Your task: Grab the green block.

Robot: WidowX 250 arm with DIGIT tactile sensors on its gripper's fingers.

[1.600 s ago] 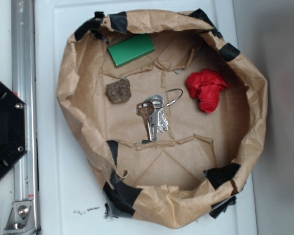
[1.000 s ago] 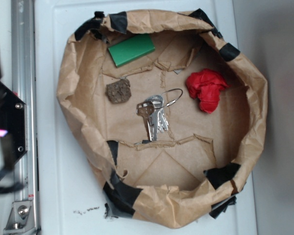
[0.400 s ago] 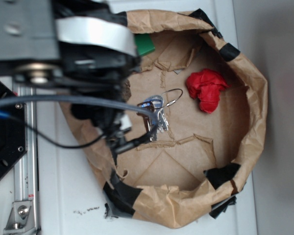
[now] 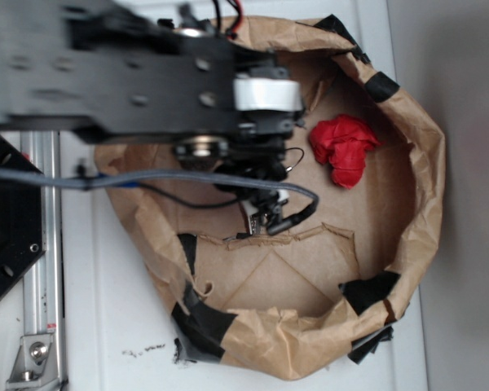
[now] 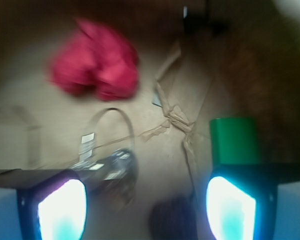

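Brown paper, rolled down into a shallow bowl (image 4: 424, 163) with black tape patches along its rim, sits on a white tabletop (image 4: 114, 326). In the exterior view the black robot arm (image 4: 130, 81) reaches in from the left and covers the upper left part of the bowl, so the green block cannot be seen there. A grey cable (image 4: 147, 177) runs along below the arm. A red crumpled lump (image 4: 344, 148) lies on the paper floor to the right of the arm, apart from it. Just under the arm's tip a little of the keys (image 4: 265, 213) shows.

In the blurred wrist view the end effector (image 5: 146, 205) is spread wide, its two fingers (image 5: 62, 212) glowing pale at the bottom corners with nothing between them. The green block (image 5: 234, 141) lies flat on the paper just above the finger on the right side of that view, its near edge hidden behind that finger; whether the two touch cannot be told. The red lump sits at upper left in this view, well apart from the block. The keys and their wire ring lie near the other finger, and a dark brown chunk (image 5: 172, 219) rests at the bottom edge, between the fingers but below their level.
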